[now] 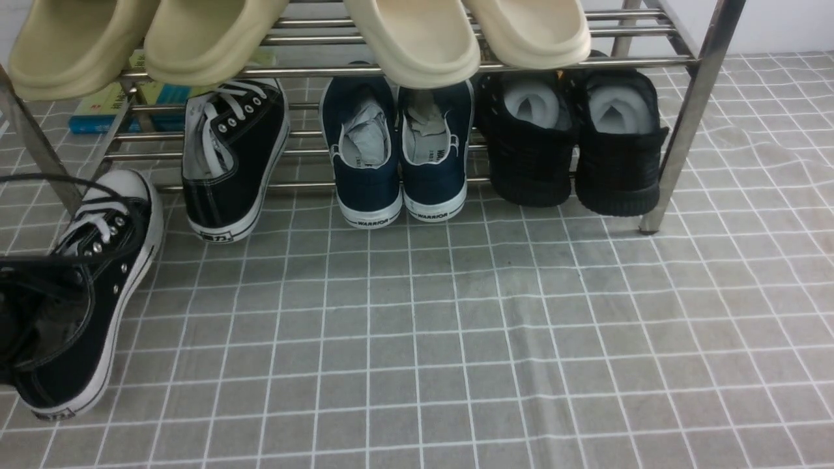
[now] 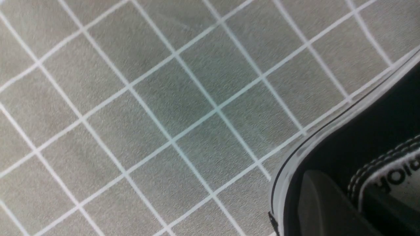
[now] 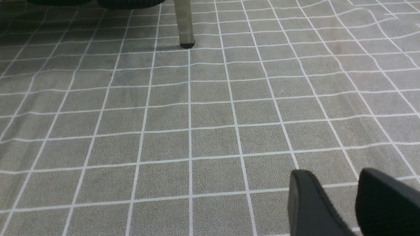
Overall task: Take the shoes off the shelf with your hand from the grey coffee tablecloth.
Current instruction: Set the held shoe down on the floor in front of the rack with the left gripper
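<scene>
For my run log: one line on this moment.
left gripper: grips first sneaker, off shelf | second sneaker: on shelf | right gripper: open

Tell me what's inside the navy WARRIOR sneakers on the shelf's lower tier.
Crumpled grey-white paper stuffing fills both navy sneakers. Their toes are hidden under the cream slippers above, so how deep it goes cannot be seen.

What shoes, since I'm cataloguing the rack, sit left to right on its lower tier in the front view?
black canvas sneaker → navy WARRIOR slip-ons → all-black knit shoes
</scene>
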Controlling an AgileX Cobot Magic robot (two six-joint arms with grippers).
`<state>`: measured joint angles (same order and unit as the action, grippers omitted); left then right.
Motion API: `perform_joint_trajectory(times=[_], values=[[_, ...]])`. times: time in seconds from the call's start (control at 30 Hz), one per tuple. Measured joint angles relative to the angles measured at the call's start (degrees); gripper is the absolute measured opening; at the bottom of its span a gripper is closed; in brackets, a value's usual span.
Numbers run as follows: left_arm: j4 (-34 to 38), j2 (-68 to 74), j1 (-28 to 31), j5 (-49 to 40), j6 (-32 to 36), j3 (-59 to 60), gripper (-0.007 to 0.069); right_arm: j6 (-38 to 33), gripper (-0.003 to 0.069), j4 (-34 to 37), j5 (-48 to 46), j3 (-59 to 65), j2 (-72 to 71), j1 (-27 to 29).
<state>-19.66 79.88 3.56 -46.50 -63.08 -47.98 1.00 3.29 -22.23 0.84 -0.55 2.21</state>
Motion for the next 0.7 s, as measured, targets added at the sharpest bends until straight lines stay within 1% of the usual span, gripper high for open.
perform_joint_trajectory(times=[0.13,0.27,0.4,0.5,0.53,0.63,0.67,0.7], values=[[0.6,0.0,0.0,-1.1,-1.1,3.2,0.0031,0.0,0.0239,0.0,0.0,0.0,0.0,0.0],[0.5,0.0,0.0,-1.3,-1.6,3.5,0.0036,0.0,0.0239,0.0,0.0,0.0,0.0,0.0],[0.5,0.0,0.0,-1.3,-1.7,3.5,0.0058,0.0,0.0239,0.0,0.0,0.0,0.0,0.0],[0.4,0.0,0.0,-1.3,-1.3,3.5,0.0136,0.0,0.0239,0.0,0.0,0.0,0.0,0.0],[0.3,0.0,0.0,-1.3,-0.9,3.5,0.0148,0.0,0.0239,0.0,0.0,0.0,0.0,0.0],[-0.8,0.0,0.0,-2.6,3.9,0.4,0.0263,0.0,0.0239,0.0,0.0,0.0,0.0,0.0],[-0.9,0.0,0.0,-3.9,6.1,-2.8,0.0322,0.0,0.0239,0.0,0.0,0.0,0.0,0.0],[-0.8,0.0,0.0,-4.8,7.6,-4.9,0.0353,0.0,0.0239,0.0,0.0,0.0,0.0,0.0]])
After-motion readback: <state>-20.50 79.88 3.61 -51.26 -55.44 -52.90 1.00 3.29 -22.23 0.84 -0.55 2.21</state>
